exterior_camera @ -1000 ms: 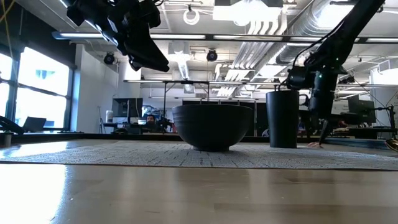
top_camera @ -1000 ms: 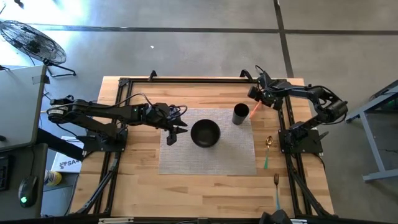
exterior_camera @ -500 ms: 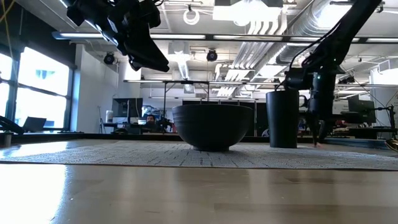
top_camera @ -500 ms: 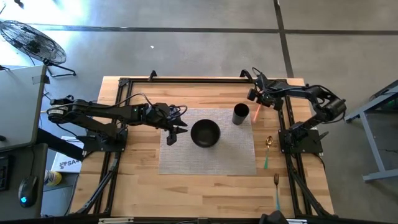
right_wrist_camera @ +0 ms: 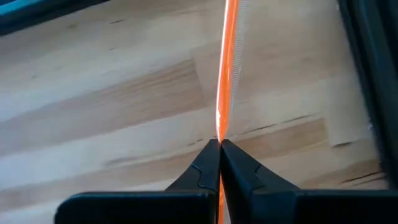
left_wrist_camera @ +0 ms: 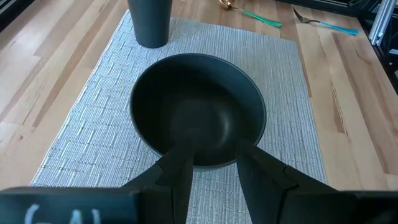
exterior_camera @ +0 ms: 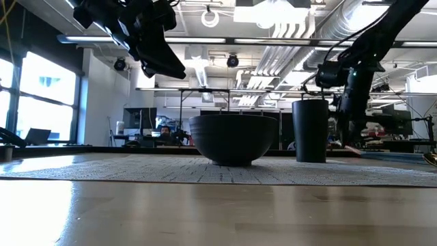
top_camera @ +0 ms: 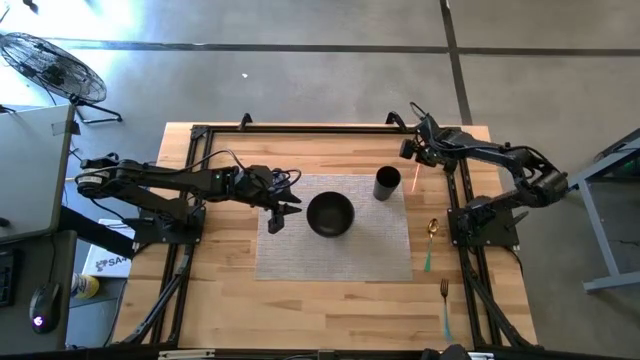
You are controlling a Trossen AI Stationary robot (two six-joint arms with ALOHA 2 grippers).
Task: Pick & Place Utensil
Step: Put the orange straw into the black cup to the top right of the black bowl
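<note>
A thin orange utensil lies just right of the dark cup, which stands on the far right corner of the grey mat. My right gripper is shut on the utensil's far end. A black bowl sits mid-mat. My left gripper hovers open above the mat, left of the bowl, with nothing between its fingers. My right gripper pinches the orange utensil at its far end between its two fingertips. The fingers slant down from the table's far side. The utensil runs on away from them toward the near edge. Whether it is lifted off the wood I cannot tell.
A spoon with a gold bowl and green handle and a teal-handled fork lie on the wood right of the mat. Black frame rails run close beside the right gripper.
My right gripper has shut on the orange utensil's far end. In the low view it has risen a little beside the cup, and that arm's elbow has swung farther out beyond the table's right edge.
</note>
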